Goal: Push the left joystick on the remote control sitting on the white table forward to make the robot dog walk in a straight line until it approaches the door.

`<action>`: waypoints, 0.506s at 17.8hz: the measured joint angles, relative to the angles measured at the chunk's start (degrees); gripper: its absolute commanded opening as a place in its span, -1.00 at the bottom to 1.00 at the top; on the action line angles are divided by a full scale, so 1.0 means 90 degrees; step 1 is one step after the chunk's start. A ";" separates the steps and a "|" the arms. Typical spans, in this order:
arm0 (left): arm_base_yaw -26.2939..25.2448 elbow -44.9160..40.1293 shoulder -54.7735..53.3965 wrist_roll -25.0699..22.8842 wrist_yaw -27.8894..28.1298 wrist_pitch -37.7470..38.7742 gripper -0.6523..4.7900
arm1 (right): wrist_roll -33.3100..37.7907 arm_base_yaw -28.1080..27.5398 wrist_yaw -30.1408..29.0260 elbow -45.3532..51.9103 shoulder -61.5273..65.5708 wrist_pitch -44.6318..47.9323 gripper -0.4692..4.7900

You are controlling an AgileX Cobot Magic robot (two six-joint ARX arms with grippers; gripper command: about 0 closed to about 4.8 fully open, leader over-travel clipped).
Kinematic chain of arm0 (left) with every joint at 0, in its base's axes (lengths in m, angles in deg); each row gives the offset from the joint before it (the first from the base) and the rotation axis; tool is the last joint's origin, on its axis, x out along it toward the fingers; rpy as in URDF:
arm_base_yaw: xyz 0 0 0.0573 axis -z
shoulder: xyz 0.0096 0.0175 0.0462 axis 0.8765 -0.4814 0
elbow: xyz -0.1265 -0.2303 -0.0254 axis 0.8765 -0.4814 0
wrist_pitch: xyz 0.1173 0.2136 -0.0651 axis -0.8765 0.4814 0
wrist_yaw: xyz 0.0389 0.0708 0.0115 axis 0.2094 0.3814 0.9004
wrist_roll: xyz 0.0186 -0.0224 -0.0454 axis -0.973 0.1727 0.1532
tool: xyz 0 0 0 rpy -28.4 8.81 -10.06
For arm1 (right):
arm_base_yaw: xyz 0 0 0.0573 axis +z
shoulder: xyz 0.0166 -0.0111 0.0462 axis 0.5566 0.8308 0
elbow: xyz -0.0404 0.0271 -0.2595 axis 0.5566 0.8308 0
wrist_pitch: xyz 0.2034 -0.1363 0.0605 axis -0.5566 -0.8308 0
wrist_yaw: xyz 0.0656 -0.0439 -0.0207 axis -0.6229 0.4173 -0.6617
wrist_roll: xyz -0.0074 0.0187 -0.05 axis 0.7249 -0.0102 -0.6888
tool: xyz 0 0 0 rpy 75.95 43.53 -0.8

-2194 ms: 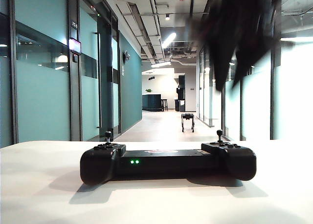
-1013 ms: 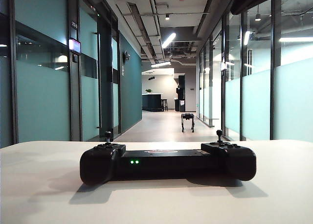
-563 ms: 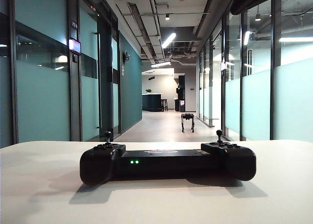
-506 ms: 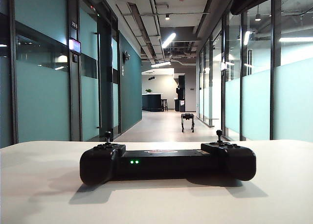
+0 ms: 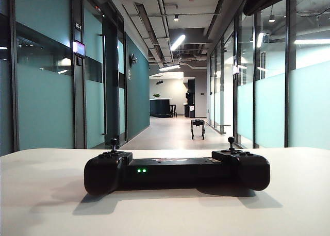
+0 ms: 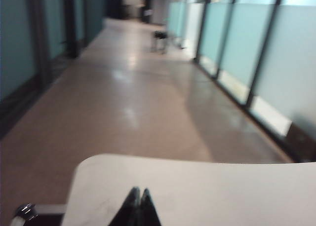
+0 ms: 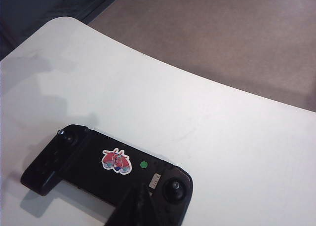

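Remote control (image 5: 177, 171) sits near the middle of the white table (image 5: 46, 205), a wide black gamepad with two small green lights glowing on the side facing my exterior camera. Its left joystick (image 5: 114, 142) stands upright on the left bulbous end, with nothing touching it, and a second thumbstick (image 5: 231, 141) rises from the right end. Beyond the table I see a long corridor with teal glass walls, and far down it the robot dog (image 5: 198, 128) stands on the pale floor, small and dark, in front of a bright room at the corridor's end. Through my right wrist camera I look down on the controller (image 7: 106, 172) from above: a red sticker (image 7: 117, 160) and a green dot (image 7: 143, 165) mark its flat middle bar. The right gripper (image 7: 139, 199) hangs over the controller's edge beside one thumbstick, its dark fingertips pressed together into a single point and pinching nothing. My left wrist camera gives a blurred view along the corridor, with the table's rounded edge (image 6: 197, 181) below and the dog (image 6: 160, 37) as a faint dark shape in the distance. The left gripper (image 6: 137, 201) shows as two black fingertips touching each other, closed on nothing, above the table near its edge and away from the controller.
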 measured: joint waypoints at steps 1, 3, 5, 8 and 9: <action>0.0000 -0.0046 0.0000 -0.0070 0.0012 -0.0017 -0.78 | 0.0000 0.0002 -0.0002 0.0000 0.0002 0.0002 -0.84; 0.0000 -0.0253 0.0000 -0.0291 0.0131 -0.0146 -0.78 | 0.0000 0.0000 -0.0002 0.0000 0.0002 0.0000 -0.84; 0.0005 -0.0491 0.0000 -0.0316 0.0160 -0.0398 -0.78 | 0.0000 0.0000 -0.0002 0.0000 0.0002 0.0002 -0.84; 0.0046 -0.0593 0.0000 -0.0338 0.0289 -0.0556 -0.78 | 0.0000 0.0000 -0.0007 0.0000 0.0000 0.0000 -0.84; 0.0046 -0.0593 0.0000 -0.0386 0.0396 -0.0580 -0.78 | 0.0000 0.0000 -0.0005 0.0000 0.0002 0.0002 -0.84</action>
